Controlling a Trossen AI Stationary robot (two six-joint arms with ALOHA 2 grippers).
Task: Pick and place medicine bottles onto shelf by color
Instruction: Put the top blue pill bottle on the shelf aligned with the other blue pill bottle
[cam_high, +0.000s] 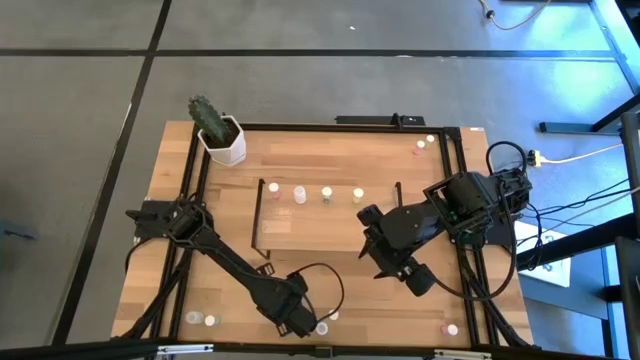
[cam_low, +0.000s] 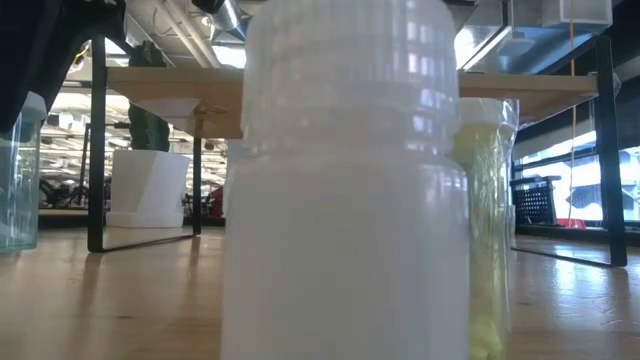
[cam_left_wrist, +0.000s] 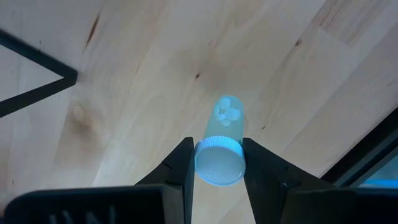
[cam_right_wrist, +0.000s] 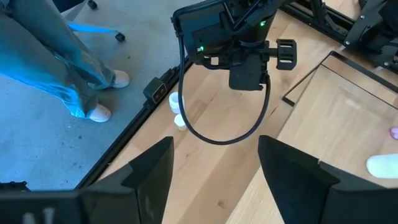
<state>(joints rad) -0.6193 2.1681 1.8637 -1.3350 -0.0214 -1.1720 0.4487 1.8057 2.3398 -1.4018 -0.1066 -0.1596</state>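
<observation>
My left gripper (cam_high: 300, 318) hangs over the table's near edge, shut on a small pale bottle (cam_left_wrist: 221, 140) with loose pills inside; the high view hides that bottle under the gripper. My right gripper (cam_high: 415, 278) is open and empty (cam_right_wrist: 214, 168), right of the shelf's near corner. The shelf (cam_high: 325, 228) stands mid-table and carries a row of bottles along its far side: pink (cam_high: 272, 188), pale (cam_high: 298, 193), pale green (cam_high: 326, 194) and yellow (cam_high: 358, 195). A white bottle (cam_low: 340, 200) and a yellow-green one (cam_low: 490, 230) stand close before the low camera. My left gripper pinches the bottle's ribbed pale cap (cam_left_wrist: 217, 163) between its two fingers, one on each side. The fingers come from above, pointing down. The bottle points down below the fingers, bottom (cam_left_wrist: 227, 111) toward the wood; whether it rests on the table, I cannot tell.
A white hexagonal pot with a cactus (cam_high: 222, 140) stands at the far left. Loose bottles stand at the near left (cam_high: 203, 320), near right (cam_high: 452, 329), far right (cam_high: 424, 146) and beside my left gripper (cam_high: 322, 327). A person's legs (cam_right_wrist: 68, 68) show beyond the near edge.
</observation>
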